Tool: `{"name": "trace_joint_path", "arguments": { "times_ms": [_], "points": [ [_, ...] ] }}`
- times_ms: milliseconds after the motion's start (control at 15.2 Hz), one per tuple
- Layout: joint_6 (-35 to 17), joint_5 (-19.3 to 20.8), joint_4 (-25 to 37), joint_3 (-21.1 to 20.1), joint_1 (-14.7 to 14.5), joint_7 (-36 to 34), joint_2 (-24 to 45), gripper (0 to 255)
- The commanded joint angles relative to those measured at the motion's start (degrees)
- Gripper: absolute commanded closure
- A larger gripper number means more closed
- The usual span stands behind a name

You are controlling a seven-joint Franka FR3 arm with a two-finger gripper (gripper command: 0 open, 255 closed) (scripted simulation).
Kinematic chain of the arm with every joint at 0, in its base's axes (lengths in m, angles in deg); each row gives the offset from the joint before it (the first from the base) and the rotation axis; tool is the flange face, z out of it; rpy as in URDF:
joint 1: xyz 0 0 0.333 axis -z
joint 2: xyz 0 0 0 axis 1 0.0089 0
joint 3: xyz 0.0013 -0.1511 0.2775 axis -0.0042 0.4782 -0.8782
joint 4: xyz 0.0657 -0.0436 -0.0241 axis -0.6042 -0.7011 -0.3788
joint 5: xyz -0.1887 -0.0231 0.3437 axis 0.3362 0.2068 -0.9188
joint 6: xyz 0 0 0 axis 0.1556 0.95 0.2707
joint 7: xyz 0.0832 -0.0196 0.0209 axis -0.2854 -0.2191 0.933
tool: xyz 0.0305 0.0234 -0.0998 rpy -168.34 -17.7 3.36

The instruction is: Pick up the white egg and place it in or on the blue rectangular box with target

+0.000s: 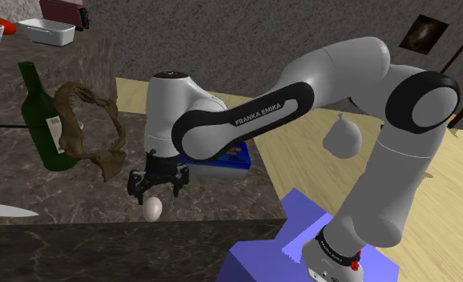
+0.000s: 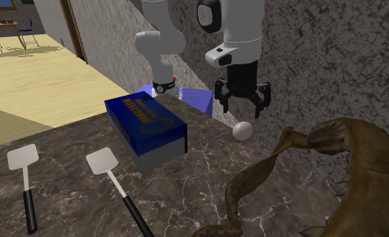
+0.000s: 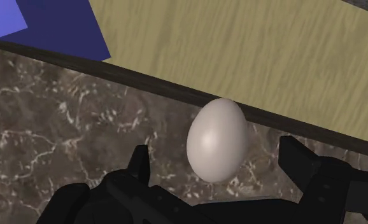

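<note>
Barely inside counter edge [image 3: 144,87]: egg [image 3: 218,140] (fingers [image 3: 300,167] apart).

A dark green bottle [image 1: 42,120] is on the marble counter [image 1: 30,188], with a twisted brown figure [image 1: 90,132] just beside it (I can't tell what it is). A white spatula [image 2: 23,157] and a second spatula [image 2: 102,161], both with black handles, lie near each other on the counter.
</note>
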Motion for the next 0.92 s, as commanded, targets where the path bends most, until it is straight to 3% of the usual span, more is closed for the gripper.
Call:
{"name": "trace_joint_path", "arguments": {
  "times_ms": [0, 462, 858],
  "points": [
    [-0.46, 1.2, 1.55, 0.09, -1.09, -1.67, 2.46, 0],
    [-4.82, 2.84, -0.29, 0.69, -2.08, -2.76, 5.25, 0],
    [-4.82, 2.84, -0.29, 0.69, -2.09, -2.76, 5.25, 0]
  ]
}}
